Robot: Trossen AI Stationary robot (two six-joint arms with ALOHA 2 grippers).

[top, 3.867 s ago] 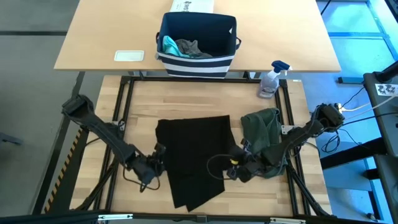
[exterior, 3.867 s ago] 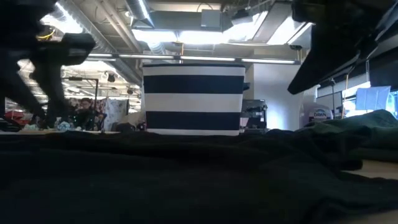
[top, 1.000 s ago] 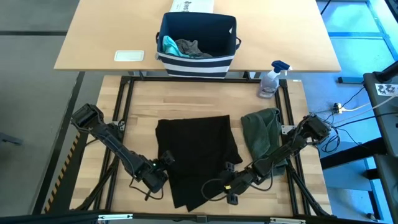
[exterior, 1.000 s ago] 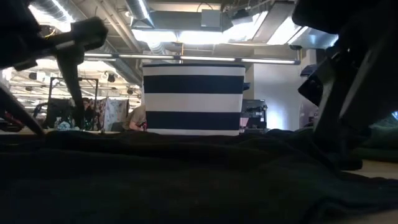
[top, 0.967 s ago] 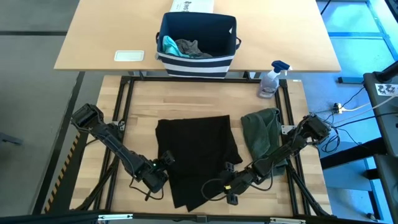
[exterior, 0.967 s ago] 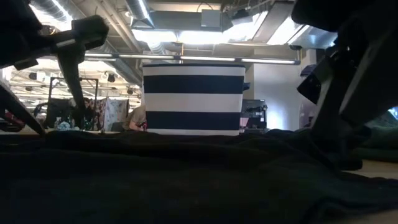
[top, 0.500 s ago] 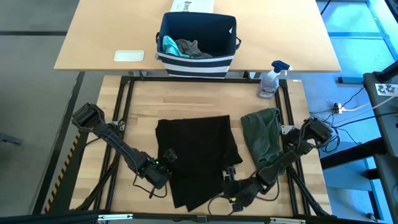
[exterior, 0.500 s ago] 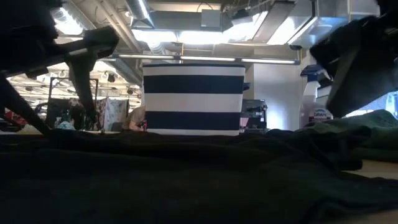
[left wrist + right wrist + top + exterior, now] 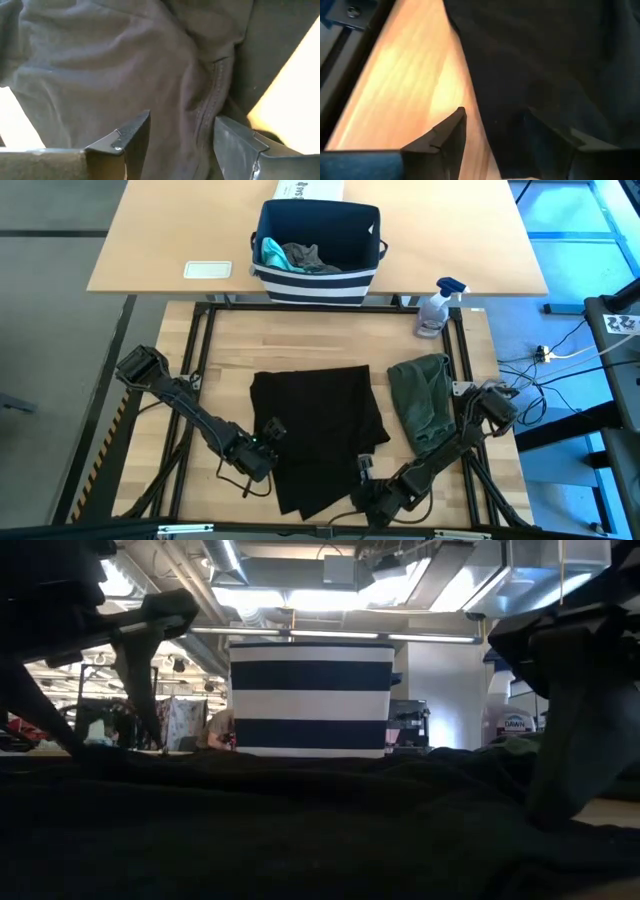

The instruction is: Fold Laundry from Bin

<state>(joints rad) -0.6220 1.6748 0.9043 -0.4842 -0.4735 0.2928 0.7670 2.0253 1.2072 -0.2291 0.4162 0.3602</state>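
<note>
Grippers have shifted: your right gripper (image 9: 368,492) has dropped to the black shirt's (image 9: 315,430) near edge, jaws spread, unclamped. Left gripper (image 9: 262,450) also spread, straddling the left hem; you're set to fold.

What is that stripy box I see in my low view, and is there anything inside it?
Observer: From above, the navy bin holds a teal piece and a grey garment.
Operator: What's the big dark stuff in front of me?
Observer: A black T-shirt spread on the table, with an olive-green piece beside it.
Operator: Are the tools grabbing it?
Observer: The left tool is open with the shirt's seamed edge between its fingers; the right tool is open over the shirt's near edge.
</note>
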